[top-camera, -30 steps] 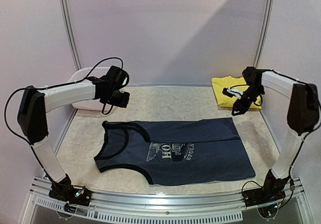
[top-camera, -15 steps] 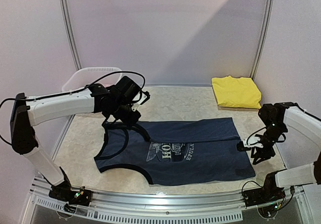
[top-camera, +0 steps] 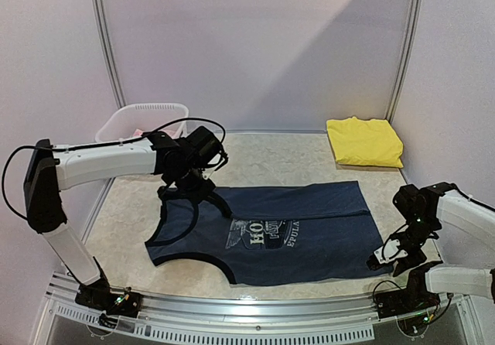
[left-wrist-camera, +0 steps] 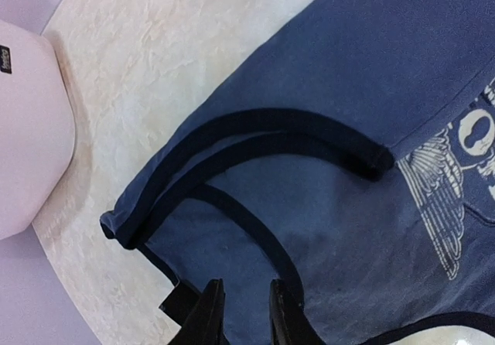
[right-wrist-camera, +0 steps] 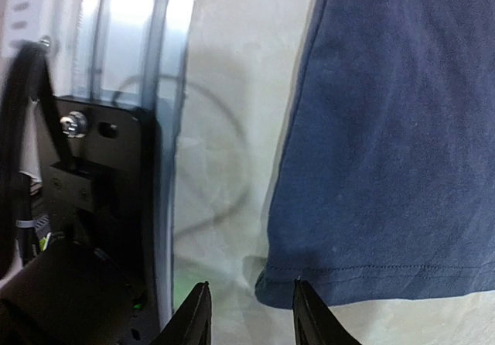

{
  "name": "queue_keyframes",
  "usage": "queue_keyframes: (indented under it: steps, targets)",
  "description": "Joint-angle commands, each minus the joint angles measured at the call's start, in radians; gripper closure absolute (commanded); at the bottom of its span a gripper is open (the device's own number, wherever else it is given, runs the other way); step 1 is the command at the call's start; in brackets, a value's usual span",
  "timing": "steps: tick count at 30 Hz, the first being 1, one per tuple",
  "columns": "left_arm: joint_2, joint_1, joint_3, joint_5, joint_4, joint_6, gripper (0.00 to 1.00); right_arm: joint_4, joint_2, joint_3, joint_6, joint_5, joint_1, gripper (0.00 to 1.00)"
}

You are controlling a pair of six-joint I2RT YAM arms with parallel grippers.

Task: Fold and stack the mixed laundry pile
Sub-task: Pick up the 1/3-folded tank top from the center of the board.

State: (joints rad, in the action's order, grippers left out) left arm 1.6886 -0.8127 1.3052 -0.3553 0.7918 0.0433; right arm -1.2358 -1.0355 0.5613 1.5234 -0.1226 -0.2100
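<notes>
Navy tank top (top-camera: 309, 213) flat, white print up; left jaws and right jaws slightly open, empty.

A lab-style robot booth: bare white panel walls (top-camera: 255, 43) and an aluminium rail (top-camera: 255, 308) edging the marbled table (top-camera: 271, 159).

Top view high at the near edge, facing down and forward over the pale marbled tabletop (top-camera: 294, 159); left wrist view close above the navy cloth tank top with white print (left-wrist-camera: 387, 90), at its straps; right wrist view close at its hem corner; garment shared by all three
</notes>
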Motion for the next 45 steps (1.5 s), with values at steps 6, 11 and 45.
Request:
queue_keyframes:
  steps: [6,11,45]
  targets:
    - [-0.020,0.021,-0.007,-0.024,0.205,0.026,0.78,0.161,0.023,-0.100,0.005,0.086,-0.016,0.65]
    - [-0.033,0.010,0.017,-0.012,0.325,-0.006,0.79,0.193,0.068,-0.136,0.012,0.084,-0.017,0.78]
    - [0.018,-0.393,-0.107,0.201,0.220,-0.374,0.79,0.217,0.024,-0.100,-0.063,0.066,-0.015,0.98]
